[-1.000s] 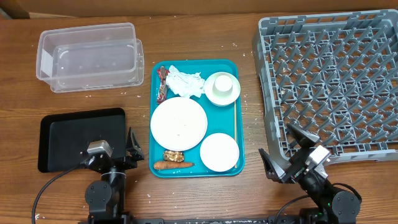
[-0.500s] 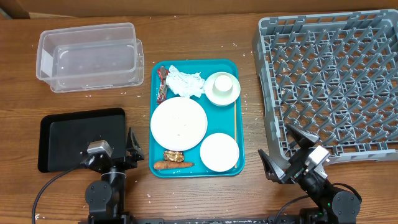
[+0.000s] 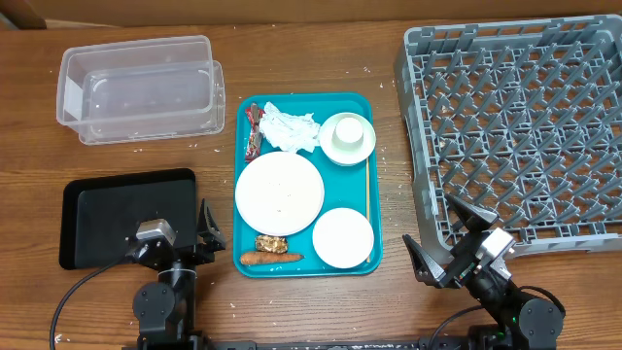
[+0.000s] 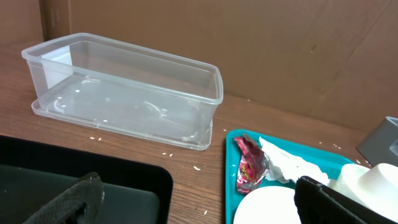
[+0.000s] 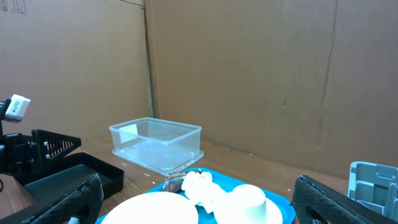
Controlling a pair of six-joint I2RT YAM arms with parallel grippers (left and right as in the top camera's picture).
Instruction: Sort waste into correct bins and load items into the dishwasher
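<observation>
The teal tray [image 3: 243, 112] holds a large white plate [image 3: 279, 192], a bowl [image 3: 343, 237], an upturned cup [image 3: 348, 136], a crumpled napkin [image 3: 290, 131], a red-and-white wrapper [image 3: 255, 131], a thin wooden stick [image 3: 366, 190], a brown food lump [image 3: 269, 242] and an orange carrot stick [image 3: 269, 259]. The clear tub [image 3: 136, 87] and black tray [image 3: 126, 216] lie to its left, the grey dish rack [image 3: 525, 126] to its right. My left gripper [image 3: 180, 243] is open and empty over the black tray's near-right corner. My right gripper [image 3: 442, 235] is open and empty at the rack's near-left corner.
Small white grains [image 4: 165, 154] are scattered on the wooden table around the tub and trays. A cardboard wall [image 5: 249, 74] stands behind the table. The left wrist view shows the tub [image 4: 124, 87], the wrapper [image 4: 249, 165] and the napkin [image 4: 289, 165].
</observation>
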